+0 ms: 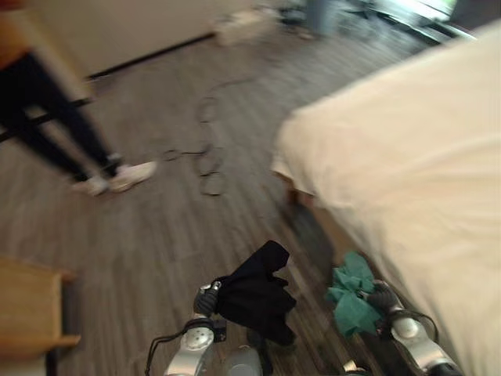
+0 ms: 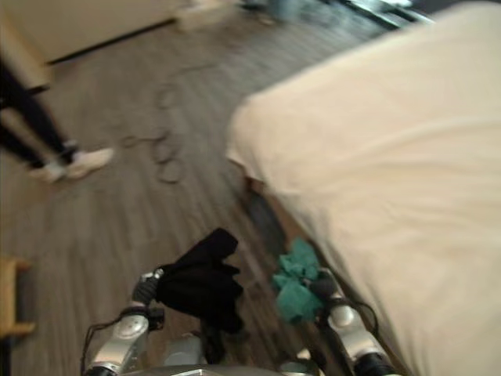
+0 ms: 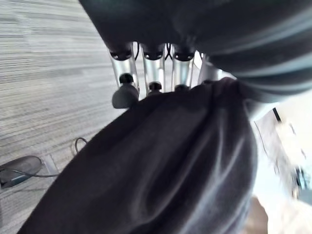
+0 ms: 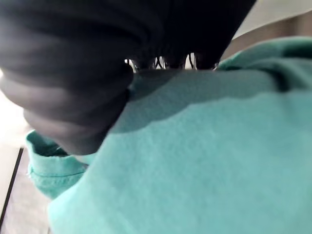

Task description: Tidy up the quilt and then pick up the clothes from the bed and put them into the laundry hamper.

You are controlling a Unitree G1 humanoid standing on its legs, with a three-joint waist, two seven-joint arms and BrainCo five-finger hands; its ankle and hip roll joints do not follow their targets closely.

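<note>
We carry two garments. Left hand (image 1: 207, 300) curled round black garment (image 1: 257, 295), cloth bunched, dangling over floor (image 1: 156, 235). Right hand (image 1: 381, 298) clenched on teal garment (image 1: 351, 294), just beside bed (image 1: 407, 157) edge. Both soft, light, floppy; loose ends likely swing or slip, so we judge best hold at gathered middle. Quilt (image 2: 376, 141) lies smooth. Person (image 1: 47, 117) walks near far wall.
</note>
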